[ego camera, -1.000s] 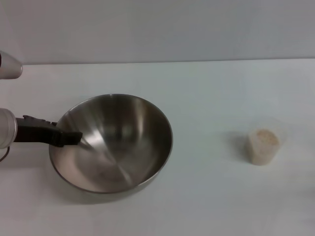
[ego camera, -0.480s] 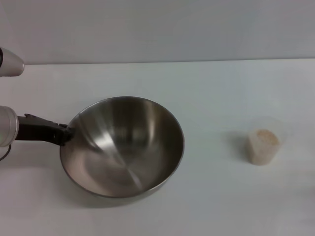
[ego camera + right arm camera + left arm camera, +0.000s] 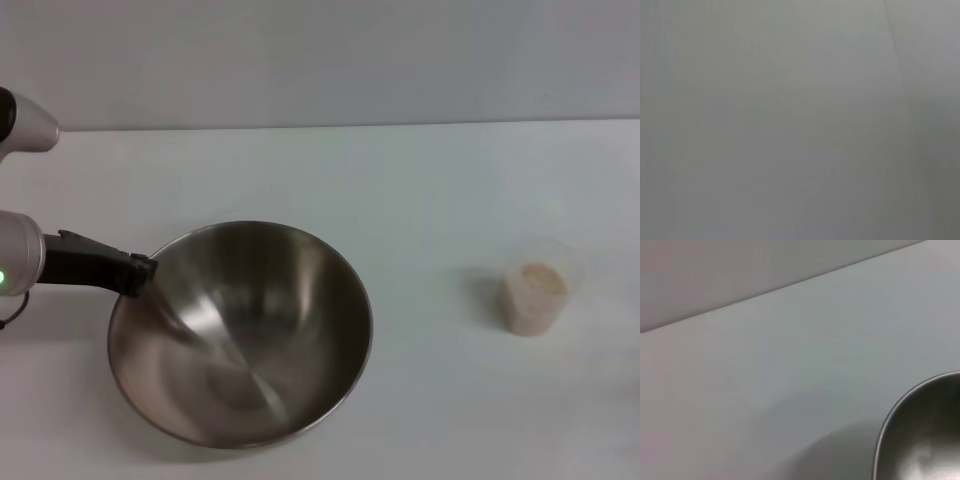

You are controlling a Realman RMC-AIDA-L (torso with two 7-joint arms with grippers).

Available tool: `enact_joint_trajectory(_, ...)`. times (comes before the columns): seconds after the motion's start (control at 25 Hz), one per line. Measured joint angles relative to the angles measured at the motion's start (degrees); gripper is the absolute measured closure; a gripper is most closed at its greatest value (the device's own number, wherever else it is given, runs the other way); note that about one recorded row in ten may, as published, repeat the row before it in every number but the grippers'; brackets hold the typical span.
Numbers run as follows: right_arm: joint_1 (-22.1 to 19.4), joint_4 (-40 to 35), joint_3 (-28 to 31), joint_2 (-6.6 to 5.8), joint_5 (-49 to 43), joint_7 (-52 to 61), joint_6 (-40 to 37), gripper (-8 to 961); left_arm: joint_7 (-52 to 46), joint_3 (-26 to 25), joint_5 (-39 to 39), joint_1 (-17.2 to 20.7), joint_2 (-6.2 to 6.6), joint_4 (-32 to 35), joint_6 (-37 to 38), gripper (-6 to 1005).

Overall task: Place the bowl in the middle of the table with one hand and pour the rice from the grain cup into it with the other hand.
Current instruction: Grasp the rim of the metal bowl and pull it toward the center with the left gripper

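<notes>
White counter [image 3: 420, 190] carries the bowl [image 3: 240, 335], its rim clamped by the left pincer [image 3: 143, 272] for moving centreward, while the grain cup [image 3: 535, 295] of rice [image 3: 538, 279] waits apart.

Shiny brushed steel bowl [image 3: 250, 340], clear plastic grain cup [image 3: 537, 296], smooth white table [image 3: 420, 190]

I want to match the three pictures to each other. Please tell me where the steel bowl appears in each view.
Head view: the bowl fills the lower left, with the left gripper at its far-left rim.
Left wrist view: only an arc of the bowl's rim shows at the lower right corner.
Right wrist view: the bowl is not in it.
Shared landmark: the white table, whose far edge also shows in the left wrist view.
</notes>
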Motion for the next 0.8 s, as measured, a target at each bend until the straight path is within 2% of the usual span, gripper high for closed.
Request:
enact_joint_trajectory(0.16,0.0,0.0,0.0,0.00,0.0,0.0,0.0,128,-0.6,-1.9,-0.3,-2.1,0.06,1.6,-2.5,948)
enact_joint_trajectory(0.36,0.3,0.0,0.0,0.00,0.0,0.1,0.4,128,-1.6,-8.3,-1.1,-6.1,0.06,6.8,-5.7,954)
enact_joint_trajectory(0.64,0.4,0.1,0.0,0.00,0.0,0.1,0.5,128,-1.2,-13.1,-5.3,-7.9,0.27,8.6,-7.5,958)
enact_joint_trajectory(0.8,0.5,0.1,0.0,0.00,0.0,0.1,0.5,127,-0.1,-16.4,-6.3,-10.2,0.35,10.6,-10.6,960)
